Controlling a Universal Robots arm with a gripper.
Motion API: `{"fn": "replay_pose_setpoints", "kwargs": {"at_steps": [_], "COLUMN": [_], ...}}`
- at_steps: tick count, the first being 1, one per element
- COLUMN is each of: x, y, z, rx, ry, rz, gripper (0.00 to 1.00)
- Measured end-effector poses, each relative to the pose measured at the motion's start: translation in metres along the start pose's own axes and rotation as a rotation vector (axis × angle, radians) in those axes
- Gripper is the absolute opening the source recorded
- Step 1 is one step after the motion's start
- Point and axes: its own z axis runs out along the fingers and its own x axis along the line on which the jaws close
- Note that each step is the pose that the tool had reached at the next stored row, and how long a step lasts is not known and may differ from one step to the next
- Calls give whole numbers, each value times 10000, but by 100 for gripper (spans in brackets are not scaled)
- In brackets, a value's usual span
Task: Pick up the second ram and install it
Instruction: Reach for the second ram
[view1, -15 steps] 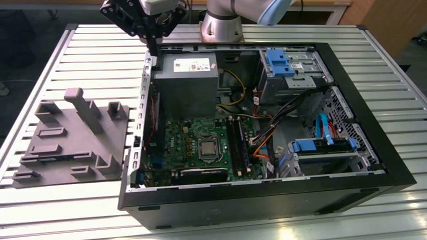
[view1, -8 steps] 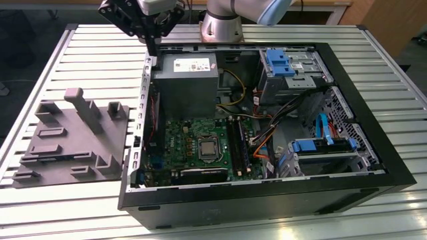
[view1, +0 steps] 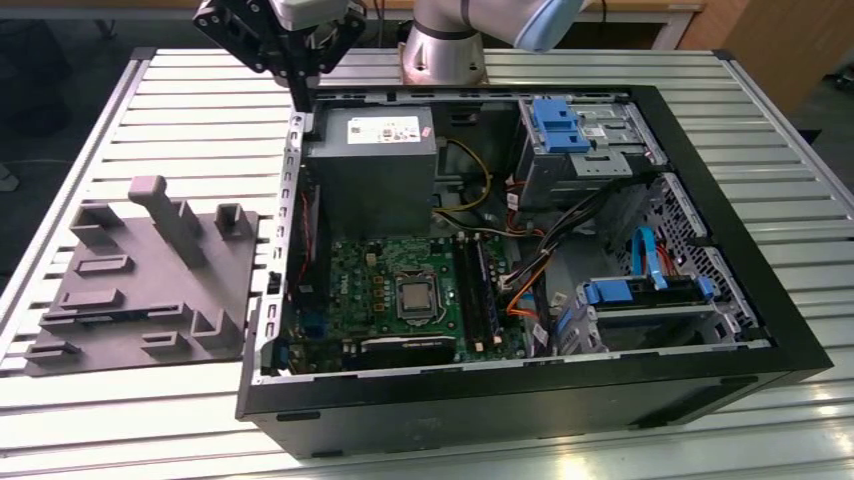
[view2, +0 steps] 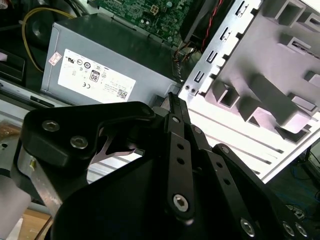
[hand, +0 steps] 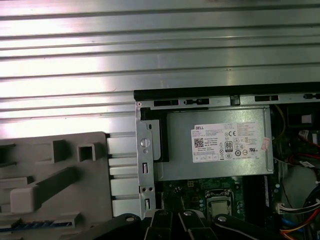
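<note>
Gripper (view1: 304, 100) hangs pointing straight down from the arm (view1: 461, 40) in the exterior view. Its tips are just above the back corner of the open computer case (view1: 534, 405), beside the grey power-supply box (view1: 367, 160) on the exterior view's left. The fingers look drawn together into one narrow point, with nothing seen between them. The arm's base stands behind the power-supply box. In front of that box lies the green motherboard (view1: 387, 290). Well off to the exterior view's left of the box, a grey moulded fixture (view1: 134, 290) rests on the slatted aluminium table (view1: 160, 90). Wooden furniture (view1: 761, 35) stands beyond the table.

In the second wrist view the gripper (view2: 172, 97) tapers to closed tips over the case's metal edge, just beside the power-supply box (view2: 90, 75). The fixture (view2: 280, 75) lies on the far side of that edge.

In the first wrist view the gripper (hand: 175, 227) is near the power-supply box (hand: 215, 150), with bare table slats (hand: 150, 50) behind the box. Past the case wall from the box, the fixture (hand: 55, 180) holds what appears to be the second ram (hand: 32, 224), a thin blue-green strip lying flat, well apart from the gripper.
</note>
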Motion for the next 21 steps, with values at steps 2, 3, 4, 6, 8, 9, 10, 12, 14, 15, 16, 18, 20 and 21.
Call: {"fn": "replay_pose_setpoints", "kwargs": {"at_steps": [2, 3, 4, 6, 8, 9, 10, 12, 14, 15, 16, 18, 20, 21], "x": [5, 7, 10, 15, 20, 23, 26, 32, 38, 40, 43, 50, 57, 61], "y": [0, -1, -1, -1, -2, -2, -2, -2, -3, -3, -3, -4, -4, -5], "z": [0, 0, 0, 0, -1, 0, -1, -1, -1, -1, -1, -1, -1, -2], "rx": [0, 0, 0, 0, 0, 0, 0, -1, 0, 0, 0, 0, 0, 0], "ry": [0, 0, 0, 0, 0, 0, 0, 0, 0, 0, 0, 0, 0, 0], "rz": [0, 0, 0, 0, 0, 0, 0, 0, -1, -1, 0, 0, 0, 0], "gripper": [11, 11, 11, 11, 11, 11, 11, 11, 11, 11, 11, 11, 11, 11]}}
